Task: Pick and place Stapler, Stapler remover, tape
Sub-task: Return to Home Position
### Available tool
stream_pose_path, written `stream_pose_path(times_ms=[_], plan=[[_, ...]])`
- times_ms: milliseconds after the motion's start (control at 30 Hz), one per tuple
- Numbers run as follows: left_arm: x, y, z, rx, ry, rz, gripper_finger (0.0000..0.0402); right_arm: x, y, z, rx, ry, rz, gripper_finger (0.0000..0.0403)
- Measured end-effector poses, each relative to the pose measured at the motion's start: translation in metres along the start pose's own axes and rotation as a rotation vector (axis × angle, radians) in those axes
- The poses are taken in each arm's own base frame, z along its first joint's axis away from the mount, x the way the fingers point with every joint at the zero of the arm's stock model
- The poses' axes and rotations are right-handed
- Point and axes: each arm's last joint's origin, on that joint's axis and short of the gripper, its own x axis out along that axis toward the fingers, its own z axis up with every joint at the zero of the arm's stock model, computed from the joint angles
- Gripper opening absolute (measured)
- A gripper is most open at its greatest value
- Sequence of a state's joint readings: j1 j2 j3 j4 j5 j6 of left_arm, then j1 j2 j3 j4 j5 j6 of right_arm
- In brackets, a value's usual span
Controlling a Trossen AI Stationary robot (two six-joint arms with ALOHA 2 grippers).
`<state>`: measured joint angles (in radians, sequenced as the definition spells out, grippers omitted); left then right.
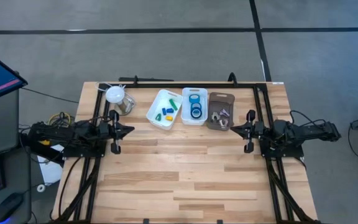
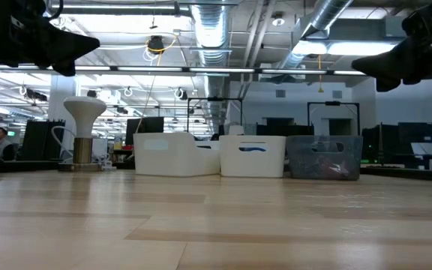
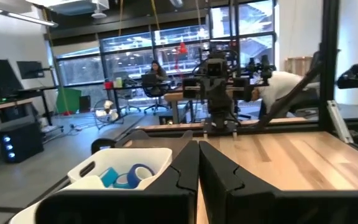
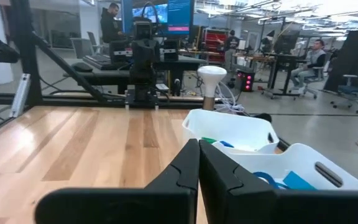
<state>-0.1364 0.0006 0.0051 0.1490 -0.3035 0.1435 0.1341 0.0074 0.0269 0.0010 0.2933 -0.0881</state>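
The table (image 1: 185, 168) is pale wood in long boards, some honey, some nearly cream. Both the left gripper (image 1: 129, 129) and the right gripper (image 1: 232, 128) are black. Nearest the left gripper, a white bin (image 1: 165, 98) holds a green stapler (image 1: 170, 111) and small blue pieces (image 1: 168, 116). The second white bin (image 1: 184, 107) holds blue tape (image 1: 195, 106) with pale centres. Nearest the right gripper, a grey-brown bin (image 1: 221, 98) holds a grey staple remover (image 1: 218, 116).

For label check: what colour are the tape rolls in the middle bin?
Blue tape rolls, clearest in the high view.
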Motion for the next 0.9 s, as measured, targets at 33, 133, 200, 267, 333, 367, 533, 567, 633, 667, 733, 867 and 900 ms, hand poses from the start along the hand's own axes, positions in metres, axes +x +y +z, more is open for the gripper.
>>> stream_pose_path(times_ms=[33, 133, 200, 267, 333, 367, 533, 567, 633, 667, 733, 867, 900], plan=[[0.0000, 0.0002, 0.0000, 0.000, 0.001, 0.007, 0.0002, 0.0000, -0.0003, 0.0000, -0.005, 0.000, -0.009, 0.0000], [0.0000, 0.0003, 0.0000, -0.003, 0.001, 0.010, 0.0002, 0.0000, -0.0005, 0.0001, -0.002, 0.001, -0.018, 0.0000], [0.0000, 0.0003, 0.0000, -0.003, 0.001, 0.010, 0.0002, 0.0003, -0.0004, -0.0003, 0.015, 0.005, -0.017, 0.0000], [0.0000, 0.0003, -0.0002, -0.003, 0.003, 0.010, 0.0002, 0.0010, 0.0000, -0.0012, 0.020, 0.016, -0.013, 0.0000], [0.0000, 0.0002, -0.0004, -0.002, 0.005, 0.009, 0.0002, 0.0020, 0.0004, -0.0023, 0.023, 0.030, -0.012, 0.0000], [0.0000, 0.0002, -0.0004, -0.002, 0.005, 0.009, 0.0002, 0.0026, 0.0008, -0.0032, 0.022, 0.041, -0.007, 0.0000], [0.0000, 0.0002, -0.0004, -0.018, 0.005, 0.009, 0.0002, 0.0051, 0.0021, -0.0065, 0.035, 0.080, 0.006, 0.0000], [0.0000, 0.0002, -0.0004, -0.019, 0.004, 0.008, 0.0002, 0.0053, 0.0022, -0.0067, 0.036, 0.083, 0.006, 0.0000], [0.0000, 0.0002, -0.0004, -0.020, 0.004, 0.008, 0.0002, 0.0053, 0.0022, -0.0068, 0.041, 0.084, 0.006, 0.0000], [0.0000, 0.0002, -0.0004, -0.021, 0.004, 0.008, 0.0002, 0.0053, 0.0023, -0.0067, 0.050, 0.083, 0.007, 0.0000], [0.0000, 0.0002, -0.0004, -0.028, 0.004, 0.006, 0.0002, 0.0049, 0.0028, -0.0065, 0.070, 0.080, 0.029, 0.0000], [0.0000, 0.0002, -0.0003, -0.037, 0.004, 0.006, 0.0002, 0.0035, 0.0069, -0.0069, 0.097, 0.082, 0.179, 0.0000], [0.0000, 0.0002, -0.0003, -0.037, 0.004, 0.006, 0.0002, 0.0030, 0.0078, -0.0071, 0.098, 0.083, 0.215, 0.0000]])
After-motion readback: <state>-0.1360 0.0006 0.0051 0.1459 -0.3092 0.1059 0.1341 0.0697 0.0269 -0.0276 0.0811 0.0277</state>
